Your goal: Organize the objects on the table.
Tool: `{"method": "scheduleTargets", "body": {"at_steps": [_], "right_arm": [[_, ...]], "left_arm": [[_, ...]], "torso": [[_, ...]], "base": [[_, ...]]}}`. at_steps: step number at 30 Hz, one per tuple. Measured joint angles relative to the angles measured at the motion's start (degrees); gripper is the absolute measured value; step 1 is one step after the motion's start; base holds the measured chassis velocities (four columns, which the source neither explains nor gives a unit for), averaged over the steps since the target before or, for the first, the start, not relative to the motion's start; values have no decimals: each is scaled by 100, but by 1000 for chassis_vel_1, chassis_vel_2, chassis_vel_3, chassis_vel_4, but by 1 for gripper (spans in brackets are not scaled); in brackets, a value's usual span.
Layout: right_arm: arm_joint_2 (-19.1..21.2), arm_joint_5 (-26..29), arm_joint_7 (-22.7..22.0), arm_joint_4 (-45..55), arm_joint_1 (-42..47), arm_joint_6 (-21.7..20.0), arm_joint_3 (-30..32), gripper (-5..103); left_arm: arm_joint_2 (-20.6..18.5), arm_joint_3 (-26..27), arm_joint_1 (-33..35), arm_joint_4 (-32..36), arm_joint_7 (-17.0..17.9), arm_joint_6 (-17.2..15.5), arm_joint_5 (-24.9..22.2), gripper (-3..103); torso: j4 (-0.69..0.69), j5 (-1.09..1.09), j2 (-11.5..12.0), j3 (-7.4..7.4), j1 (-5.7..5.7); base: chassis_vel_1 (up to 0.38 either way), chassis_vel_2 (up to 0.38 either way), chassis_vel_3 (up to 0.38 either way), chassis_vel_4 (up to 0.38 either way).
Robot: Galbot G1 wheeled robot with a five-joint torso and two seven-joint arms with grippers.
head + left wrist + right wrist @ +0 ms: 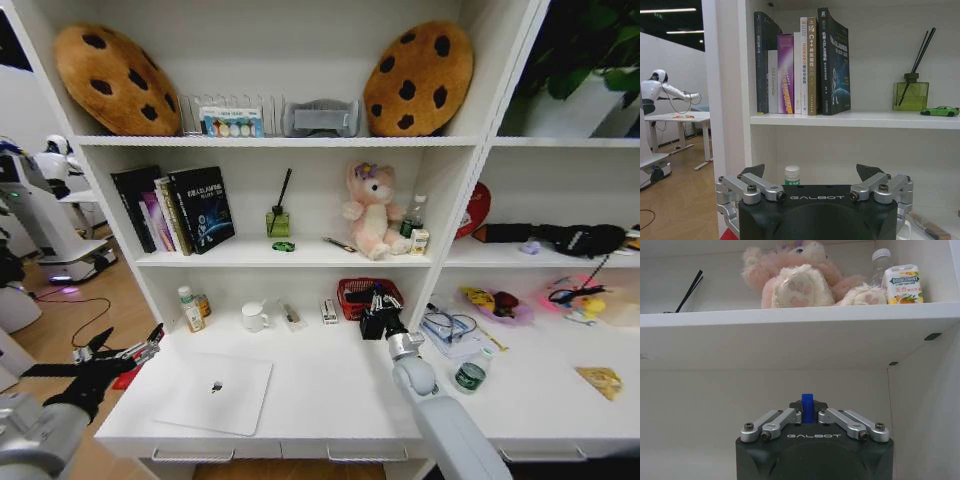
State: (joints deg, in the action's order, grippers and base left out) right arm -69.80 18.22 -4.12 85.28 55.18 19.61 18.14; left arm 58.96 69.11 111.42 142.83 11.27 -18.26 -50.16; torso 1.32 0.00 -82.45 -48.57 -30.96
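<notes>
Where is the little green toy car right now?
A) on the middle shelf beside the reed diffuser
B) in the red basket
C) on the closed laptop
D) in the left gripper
A: the green toy car sits on the shelf beside the reed diffuser.

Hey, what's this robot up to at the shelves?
It is tidying a white desk. Its right tool is shut on a blue-tipped pen, held over the red mesh basket at the back of the desk. The left tool hangs open off the desk's left end. A closed silver laptop lies on the desk, and a tiny green toy car sits on the shelf above.
</notes>
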Motion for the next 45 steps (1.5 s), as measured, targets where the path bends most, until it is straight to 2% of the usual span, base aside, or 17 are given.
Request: {"method": "scheduleTargets", "body": {"at_steps": [11, 18, 23, 24, 25, 27, 28, 30, 31, 33, 35, 37, 38, 39, 40, 42, 45], "right_arm": [[5, 36, 57, 42, 111, -81, 42, 10], [4, 103, 75, 114, 222, -128, 85, 32], [169, 225, 53, 430, 386, -177, 117, 53], [169, 225, 53, 430, 386, -177, 117, 53], [302, 327, 4, 656, 489, -278, 128, 59], [748, 639, -322, 1519, 960, -937, 198, 70], [748, 639, -322, 1519, 960, -937, 198, 70], [1158, 1036, -537, 2464, 1684, -1879, 479, 80], [1158, 1036, -537, 2464, 1684, -1879, 479, 80], [1381, 1394, -379, 3125, 2352, -2649, 889, 91], [1414, 1458, -333, 3231, 2524, -2834, 1031, 91], [1439, 1627, -333, 3263, 2966, -3371, 1501, 100], [1439, 1627, -333, 3263, 2966, -3371, 1501, 100], [1437, 1810, -543, 3171, 3070, -3684, 1658, 100], [1437, 1810, -543, 3171, 3070, -3684, 1658, 100], [1432, 2299, -1038, 3011, 3064, -4118, 1720, 100], [1430, 2577, -1209, 2804, 2957, -4291, 1698, 100]], "left_arm": [[0, 0, 0, 0, 1, 0, 0, 100], [0, 0, 0, 0, 1, 0, 0, 100], [0, 0, 0, 0, 2, 0, 0, 100], [0, 0, 0, 0, 2, 0, 0, 100], [0, 0, 0, 0, 2, 0, 0, 100], [0, -1, 0, 0, 3, 0, 0, 100], [0, -1, 0, 0, 3, 0, 0, 100], [0, 0, 0, 0, 4, 0, 0, 100], [0, 0, 0, 0, 4, 0, 0, 100], [0, 1, 0, 0, 5, 0, 1, 100], [0, -1, 0, 0, 1, 0, 0, 100], [0, -1, 0, 0, 4, -1, 0, 100], [0, -1, 0, 0, 4, -1, 0, 100], [0, 0, 0, 0, 4, 0, 0, 100], [0, 0, 0, 0, 4, 0, 0, 100], [0, 0, 0, 0, 4, 0, 0, 100], [0, 0, 0, 0, 4, 0, 0, 100]], "torso": [[0, 0, -1, 1, 0], [0, 0, -1, 0, 0], [0, 2, -1, 0, 0], [0, 2, -1, 0, 0], [-1, 2, -1, 1, 0], [0, 1, -1, 1, 1], [0, 1, -1, 1, 1], [1, 1, -1, 1, 1], [1, 1, -1, 1, 1], [4, -1, -2, 2, 3], [3, -1, -2, 2, 3], [1, 2, -2, 2, 3], [1, 2, -2, 2, 3], [1, 1, -2, 2, 3], [1, 1, -2, 2, 3], [0, 1, -2, 1, 2], [0, 0, -2, 1, 2]], "base": [[0, 0, 0, 0], [0, 0, 0, 0], [0, 0, 0, 0], [0, 0, 0, 0], [0, 0, 0, 0], [0, 0, 0, 0], [0, 0, 0, 0], [0, 0, 0, 0], [0, 0, 0, 0], [0, 0, 0, 0], [0, 0, 0, 0], [0, 0, 0, 0], [0, 0, 0, 0], [0, 0, 0, 0], [0, 0, 0, 0], [0, 0, 0, 0], [0, 0, 0, 0]]}}
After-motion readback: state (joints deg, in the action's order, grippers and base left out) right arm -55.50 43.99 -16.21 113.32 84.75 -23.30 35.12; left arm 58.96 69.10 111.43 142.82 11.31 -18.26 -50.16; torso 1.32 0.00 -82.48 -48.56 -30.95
